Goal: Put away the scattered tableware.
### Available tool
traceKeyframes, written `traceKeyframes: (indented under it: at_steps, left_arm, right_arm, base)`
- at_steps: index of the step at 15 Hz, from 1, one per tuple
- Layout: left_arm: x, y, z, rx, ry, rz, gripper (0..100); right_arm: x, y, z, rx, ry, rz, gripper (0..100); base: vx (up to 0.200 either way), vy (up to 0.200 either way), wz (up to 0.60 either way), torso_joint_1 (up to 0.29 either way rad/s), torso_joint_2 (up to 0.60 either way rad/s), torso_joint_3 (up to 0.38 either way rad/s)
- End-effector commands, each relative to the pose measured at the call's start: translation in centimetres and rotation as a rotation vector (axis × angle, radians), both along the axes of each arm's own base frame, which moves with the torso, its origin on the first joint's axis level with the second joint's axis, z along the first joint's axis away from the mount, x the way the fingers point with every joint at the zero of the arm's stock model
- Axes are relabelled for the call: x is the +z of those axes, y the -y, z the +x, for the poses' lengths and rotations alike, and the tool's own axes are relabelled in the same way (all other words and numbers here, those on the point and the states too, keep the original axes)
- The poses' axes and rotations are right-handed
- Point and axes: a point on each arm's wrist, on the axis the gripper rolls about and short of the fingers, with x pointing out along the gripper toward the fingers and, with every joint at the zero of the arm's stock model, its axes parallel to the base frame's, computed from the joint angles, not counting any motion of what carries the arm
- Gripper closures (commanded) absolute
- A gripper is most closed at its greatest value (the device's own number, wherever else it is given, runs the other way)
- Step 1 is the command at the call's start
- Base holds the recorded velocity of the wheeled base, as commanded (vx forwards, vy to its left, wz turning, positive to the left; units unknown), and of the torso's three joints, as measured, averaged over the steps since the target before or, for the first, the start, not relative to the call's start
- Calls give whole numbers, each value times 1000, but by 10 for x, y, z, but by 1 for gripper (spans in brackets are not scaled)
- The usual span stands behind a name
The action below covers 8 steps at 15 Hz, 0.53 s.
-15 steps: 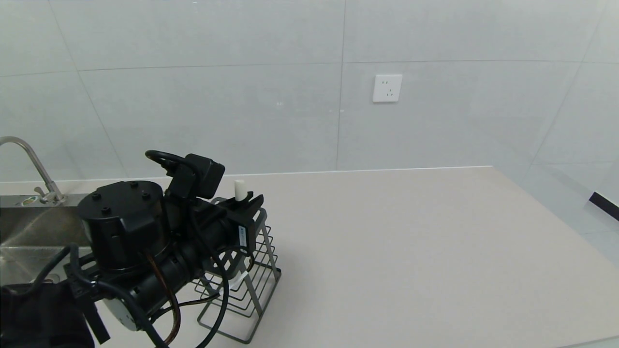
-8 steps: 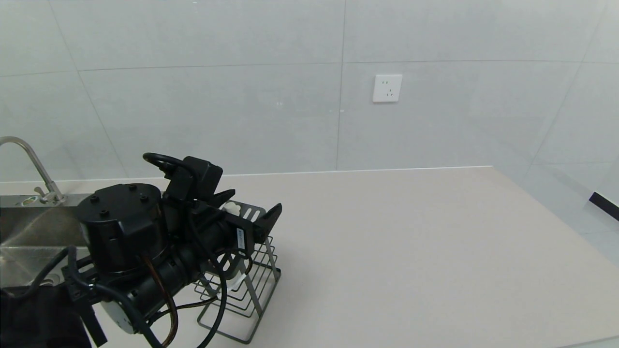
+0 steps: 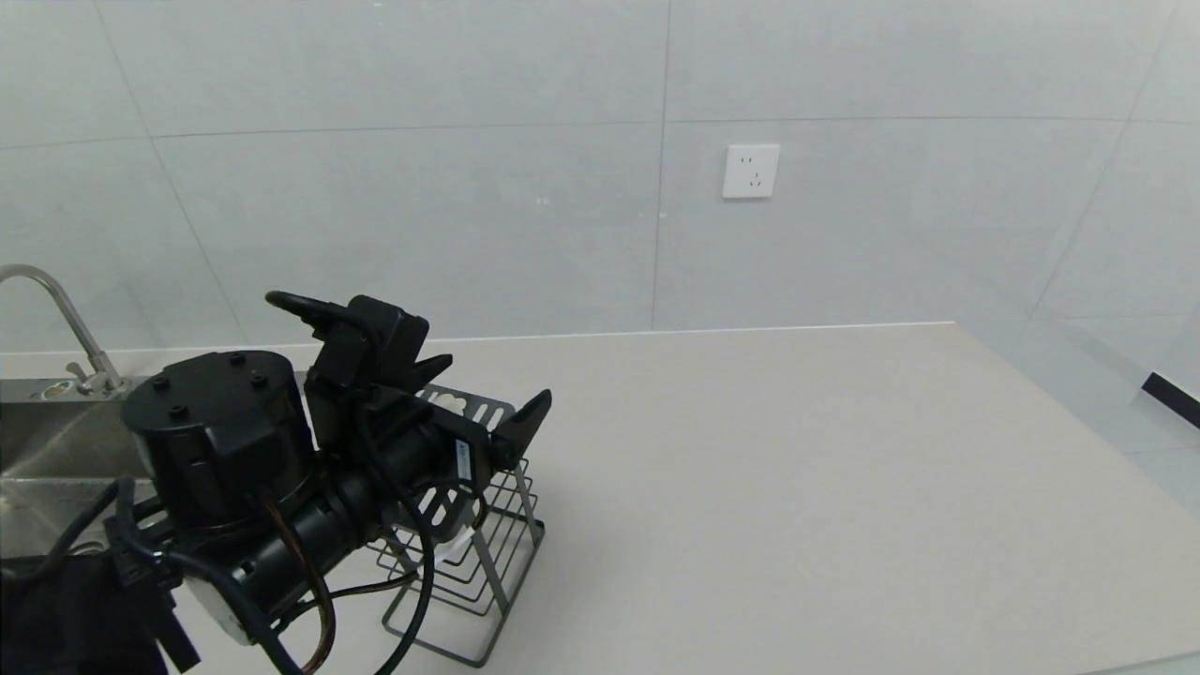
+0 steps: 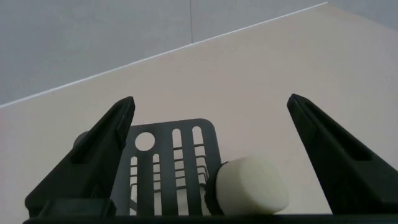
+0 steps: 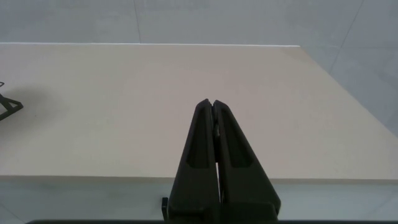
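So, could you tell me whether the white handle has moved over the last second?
Yes. The white handle has dropped: it stood well above the wire rack's top plate, and now sits level with it.

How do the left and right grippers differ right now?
The left gripper is open, jaws spread wide; the right gripper is shut, jaws pressed together. The left gripper hangs over the wire rack and a white handle end; the right gripper over the counter. Both are black and hold nothing.
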Motion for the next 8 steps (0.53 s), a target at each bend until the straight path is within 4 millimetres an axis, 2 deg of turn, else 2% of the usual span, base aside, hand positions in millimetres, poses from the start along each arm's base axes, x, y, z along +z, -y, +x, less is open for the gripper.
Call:
traceKeyframes:
  at_steps: [1, 3, 6, 8]
  left_arm:
    - [7, -4, -1, -45, 40, 13, 0]
    - [19, -20, 6, -122, 153, 87, 0]
    - [21, -46, 28, -296, 316, 157, 0]
    - [26, -51, 29, -409, 382, 138, 0]
  right_arm:
    - [0, 0, 0, 1, -1, 0, 100]
    - [0, 0, 0, -3, -1, 3, 100]
    - [0, 0, 0, -11, -3, 6, 100]
    - [0, 1, 0, -25, -3, 7, 100]
  base:
    - [0, 0, 0, 0, 0, 0]
    - [0, 0, 0, 0, 0, 0]
    - [0, 0, 0, 0, 0, 0]
    - [0, 0, 0, 0, 0, 0]
